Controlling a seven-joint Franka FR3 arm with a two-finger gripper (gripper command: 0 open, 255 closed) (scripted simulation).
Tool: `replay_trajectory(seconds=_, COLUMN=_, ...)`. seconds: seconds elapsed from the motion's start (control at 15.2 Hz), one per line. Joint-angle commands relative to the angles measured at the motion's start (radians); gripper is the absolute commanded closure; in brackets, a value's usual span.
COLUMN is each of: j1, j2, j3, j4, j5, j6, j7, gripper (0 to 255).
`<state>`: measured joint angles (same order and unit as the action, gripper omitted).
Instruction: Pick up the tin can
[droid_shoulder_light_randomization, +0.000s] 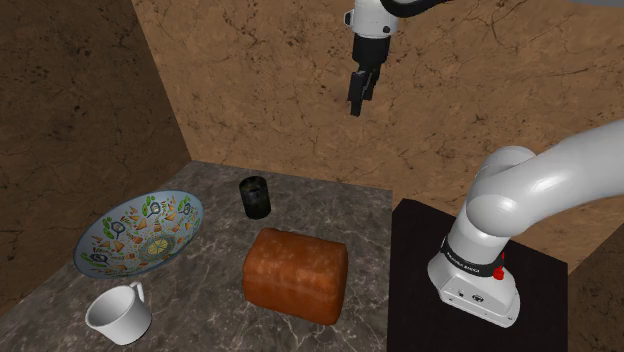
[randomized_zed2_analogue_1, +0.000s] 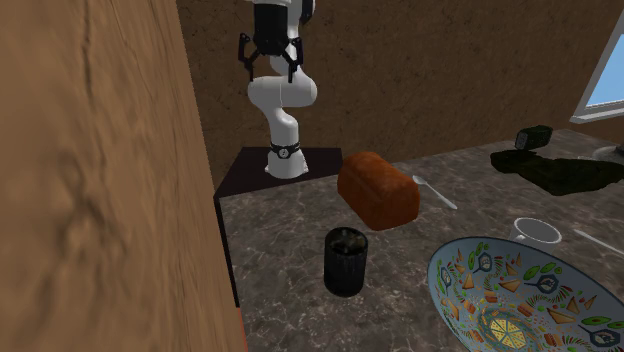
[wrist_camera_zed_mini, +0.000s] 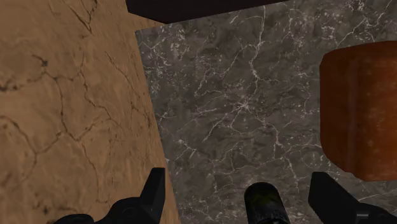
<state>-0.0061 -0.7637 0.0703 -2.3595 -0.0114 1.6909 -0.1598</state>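
Observation:
The tin can (droid_shoulder_light_randomization: 254, 197) is a small dark cylinder standing upright on the grey marble counter (droid_shoulder_light_randomization: 210, 290), close to the brown back wall. In the second exterior view the can (randomized_zed2_analogue_1: 345, 260) is near the counter's front, with dark contents visible in its open top. My black gripper (droid_shoulder_light_randomization: 358, 95) hangs high in the air, well above the counter and off toward the shoulder view's right of the can. It is open, its fingers spread with nothing between them. In the wrist view the can (wrist_camera_zed_mini: 264, 202) appears far below, between the spread fingers (wrist_camera_zed_mini: 153, 194).
A brown bread loaf (droid_shoulder_light_randomization: 296, 274) lies in front of the can. A patterned bowl (droid_shoulder_light_randomization: 140, 232) and a white mug (droid_shoulder_light_randomization: 120, 313) sit at the shoulder view's left. The black stand (droid_shoulder_light_randomization: 420, 300) borders the counter. A spoon (randomized_zed2_analogue_1: 435, 192) and dark objects (randomized_zed2_analogue_1: 555, 168) lie farther off.

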Motion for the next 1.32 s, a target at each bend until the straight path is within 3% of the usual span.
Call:
replay_trajectory(seconds=0.0, j1=0.000, j2=0.000, j3=0.000, j4=0.000, j5=0.000, j6=0.000, j7=0.000, gripper=0)
replay_trajectory(seconds=0.66, j1=-0.030, j2=0.267, j3=0.191, j4=0.014, j5=0.082, j6=0.220, j7=0.370, gripper=0)
replay_trajectory(seconds=1.25, j1=-0.071, j2=0.610, j3=0.327, j4=0.163, j5=0.036, j6=0.381, j7=0.717, gripper=0)
